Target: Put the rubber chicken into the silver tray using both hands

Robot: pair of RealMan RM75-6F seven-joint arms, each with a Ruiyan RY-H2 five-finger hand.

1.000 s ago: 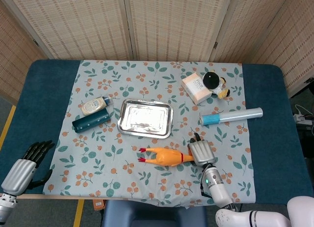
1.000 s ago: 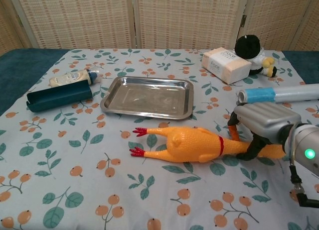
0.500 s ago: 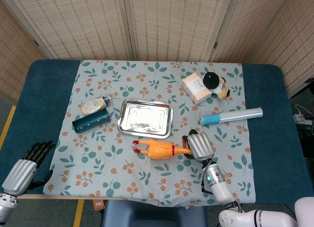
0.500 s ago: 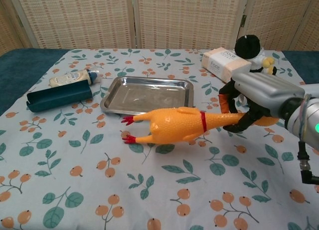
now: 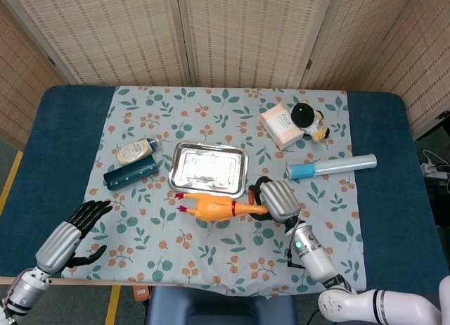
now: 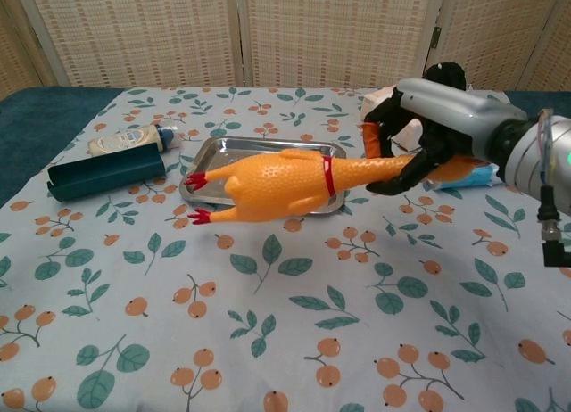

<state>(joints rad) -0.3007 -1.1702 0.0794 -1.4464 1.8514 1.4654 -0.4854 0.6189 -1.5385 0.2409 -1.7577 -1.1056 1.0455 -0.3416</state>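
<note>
My left hand's fingers (image 5: 90, 211) are spread apart and hold nothing; the left hand (image 5: 63, 238) is held well above the near left edge of the worktop (image 5: 60, 138), showing only in the head view. Further in on that side I see a cream tube (image 5: 136, 150) lying just behind a dark blue sleeve (image 5: 131, 174), both on the leaf-print cloth (image 5: 169, 233). Right of them is the silver tray (image 5: 184, 182), flat on the cloth. The rubber chicken (image 6: 268, 184) is in the air, lying roughly level, its red feet pointing left and its body over the tray's near edge in the chest view. Its neck runs right into my right hand (image 6: 428, 131), whose dark fingers (image 6: 393, 177) are wrapped around the head end and gripping it. Behind the right hand stands a white box (image 5: 278, 125), touching a black and yellow plush toy (image 5: 309, 118). A blue and clear tube (image 5: 330, 166) lies on the cloth to the right.
</note>
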